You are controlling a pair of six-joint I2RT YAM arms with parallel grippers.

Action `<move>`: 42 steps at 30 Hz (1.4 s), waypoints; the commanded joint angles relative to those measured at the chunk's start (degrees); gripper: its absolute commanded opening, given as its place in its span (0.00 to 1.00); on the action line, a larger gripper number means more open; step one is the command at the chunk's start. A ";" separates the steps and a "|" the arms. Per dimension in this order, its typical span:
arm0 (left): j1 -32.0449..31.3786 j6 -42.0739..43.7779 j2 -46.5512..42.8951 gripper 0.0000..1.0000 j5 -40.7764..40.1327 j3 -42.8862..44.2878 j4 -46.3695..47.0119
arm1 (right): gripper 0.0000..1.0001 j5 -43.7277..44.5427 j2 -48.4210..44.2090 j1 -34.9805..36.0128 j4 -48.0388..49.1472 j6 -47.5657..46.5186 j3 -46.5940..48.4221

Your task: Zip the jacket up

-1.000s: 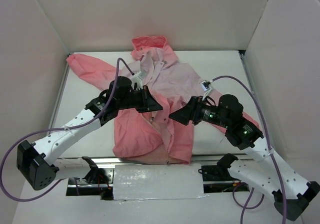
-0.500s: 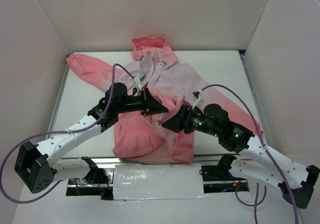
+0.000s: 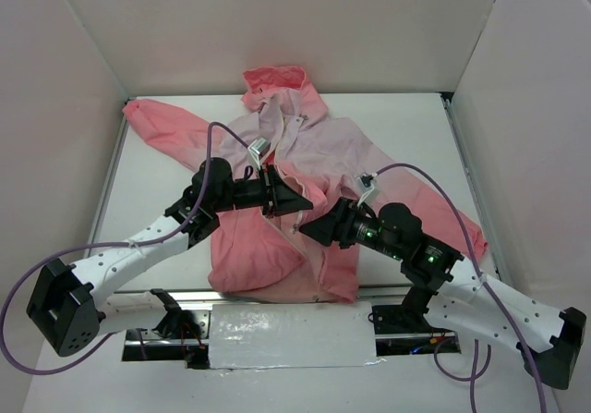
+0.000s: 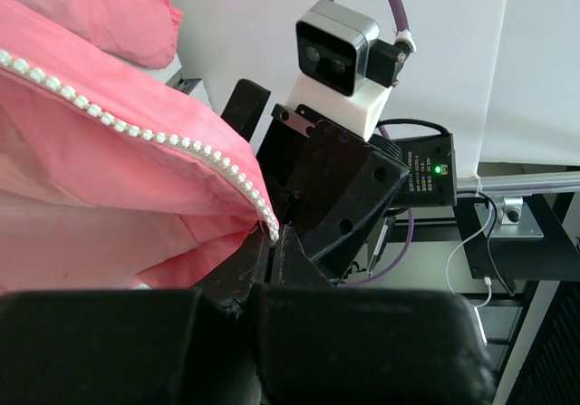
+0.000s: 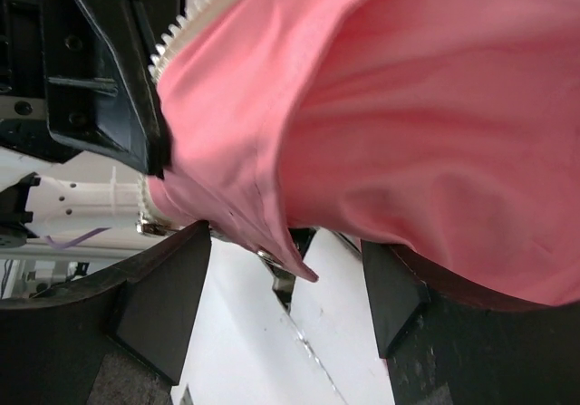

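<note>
A white table (image 3: 157, 191) sat boxed in by plain white walls (image 3: 277, 25) on three sides. The jacket (image 3: 323, 145) lay across its middle, hood toward the far wall, one sleeve reaching the far-left corner. Bare surface showed on the left and at the far right. Both arms met over the lower front. The left gripper (image 3: 297, 200) pinched the zipper edge (image 4: 136, 129) between pressed-together fingers. The right gripper (image 3: 307, 228) sat just beside it, its fingers (image 5: 163, 287) spread with pink fabric between them. Purple cables (image 3: 217, 140) looped above the arms, and a white panel (image 3: 291, 334) lined the near edge.
</note>
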 commanded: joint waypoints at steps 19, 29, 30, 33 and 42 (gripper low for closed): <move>-0.13 -1.62 -2.47 0.00 2.13 -2.57 5.29 | 0.01 -2.10 -0.38 0.32 23.44 -2.74 -5.06; -0.13 8.31 -3.87 0.64 -0.59 0.60 -7.19 | 0.00 -0.96 -5.82 0.32 18.95 -2.13 -5.67; -0.13 8.49 -4.22 0.64 -0.68 -0.10 -7.37 | 0.00 -0.96 -6.00 0.32 18.60 -1.95 -5.67; -0.13 7.53 -6.06 0.59 -0.42 -3.53 -3.71 | 0.00 -1.92 -6.18 0.32 17.28 -1.86 -5.50; -0.22 8.23 -6.07 0.54 0.63 -4.33 -2.28 | 0.00 -3.59 -4.60 0.15 16.40 -1.25 -4.09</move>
